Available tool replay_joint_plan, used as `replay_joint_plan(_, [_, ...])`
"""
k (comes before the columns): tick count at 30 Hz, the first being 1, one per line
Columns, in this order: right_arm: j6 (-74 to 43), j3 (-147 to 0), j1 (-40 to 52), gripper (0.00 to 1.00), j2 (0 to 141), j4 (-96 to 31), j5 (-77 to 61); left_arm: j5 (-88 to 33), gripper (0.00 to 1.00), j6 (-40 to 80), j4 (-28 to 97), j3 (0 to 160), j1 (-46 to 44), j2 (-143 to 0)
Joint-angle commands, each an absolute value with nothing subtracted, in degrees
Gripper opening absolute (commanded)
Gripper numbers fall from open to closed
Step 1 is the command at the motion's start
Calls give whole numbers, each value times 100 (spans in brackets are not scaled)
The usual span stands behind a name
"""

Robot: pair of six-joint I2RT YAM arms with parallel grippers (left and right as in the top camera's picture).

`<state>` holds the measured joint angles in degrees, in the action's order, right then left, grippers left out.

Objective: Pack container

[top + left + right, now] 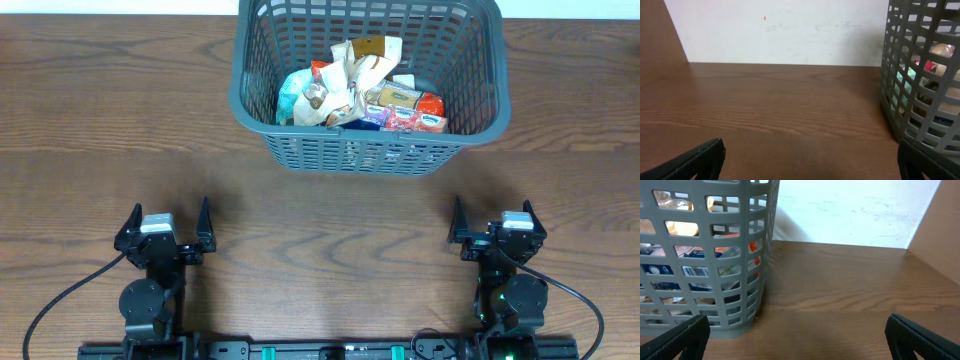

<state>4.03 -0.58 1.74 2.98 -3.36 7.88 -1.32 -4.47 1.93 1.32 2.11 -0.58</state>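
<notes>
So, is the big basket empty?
No, the overhead view shows the container with a pile of snack packs lying inside it.

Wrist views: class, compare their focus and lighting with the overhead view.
Overhead: even light, sharp, soft shadow by the basket on the table. Left wrist: bright washed-out wall, near fingers dark and blurred. Right wrist: the same, basket lattice fairly crisp.
</notes>
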Motion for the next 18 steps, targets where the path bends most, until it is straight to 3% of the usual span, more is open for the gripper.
replay_joint_plan(1, [480, -30, 207, 99, 250, -349, 746, -47, 99, -399, 408, 23, 235, -23])
replay_joint_plan(18, [480, -32, 180, 99, 32, -346, 744, -47, 99, -399, 410, 23, 235, -23])
